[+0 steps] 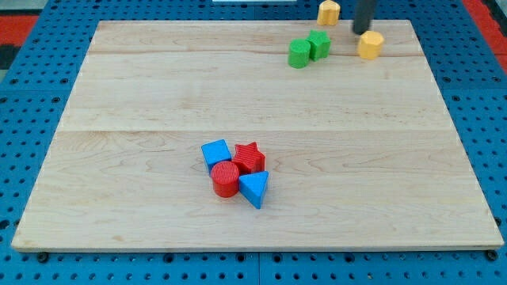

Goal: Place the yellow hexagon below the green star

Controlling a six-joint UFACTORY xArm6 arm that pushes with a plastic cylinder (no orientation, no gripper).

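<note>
A yellow hexagon sits near the view's top right of the wooden board. My tip is just above it and slightly to its left, touching or nearly touching its top edge. Two green blocks stand together to the hexagon's left: a more angular one, apparently the green star, and a rounder one to its lower left. The hexagon is level with the angular green block, about a block's width to its right.
Another yellow block lies at the board's top edge, left of the rod. A cluster sits at the lower middle: blue cube, red star, red cylinder, blue triangle. Blue pegboard surrounds the board.
</note>
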